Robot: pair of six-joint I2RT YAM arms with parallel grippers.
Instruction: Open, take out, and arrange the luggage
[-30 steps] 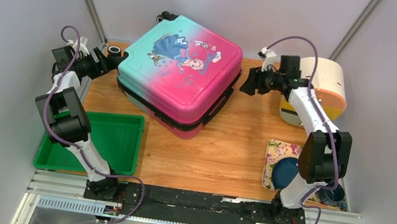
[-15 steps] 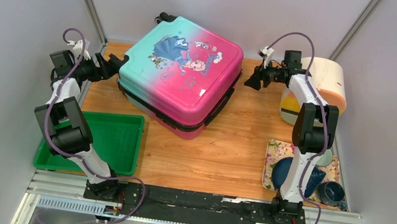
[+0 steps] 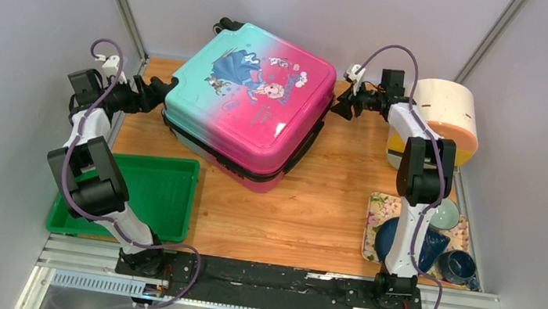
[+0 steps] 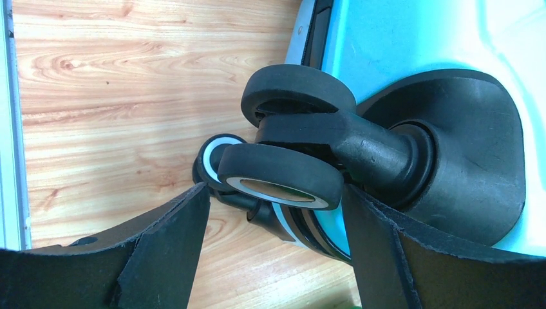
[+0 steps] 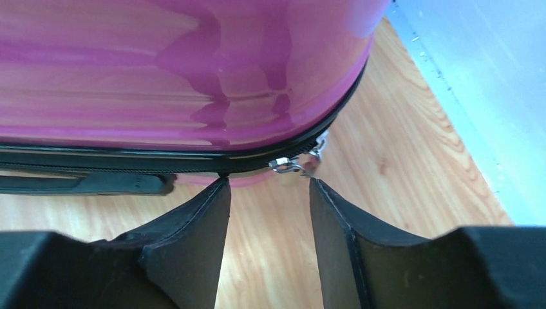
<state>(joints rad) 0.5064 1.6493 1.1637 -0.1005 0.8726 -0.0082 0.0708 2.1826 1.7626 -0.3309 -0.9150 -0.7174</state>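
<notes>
The luggage [image 3: 249, 108] lies closed on the counter [image 3: 304, 205], upper middle of the overhead view. The left tool [image 3: 157, 94], spread wide, straddles its corner wheel [image 4: 283, 177]; the right tool [image 3: 338, 105], parted and empty, faces its zipper pull [image 5: 293, 165].

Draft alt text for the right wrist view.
The right gripper, jaws open, points at a silver zipper pull hanging from the black zipper seam of the luggage, whose pink shell fills the upper frame. The wooden table lies below, with a pale wall at the right.
</notes>
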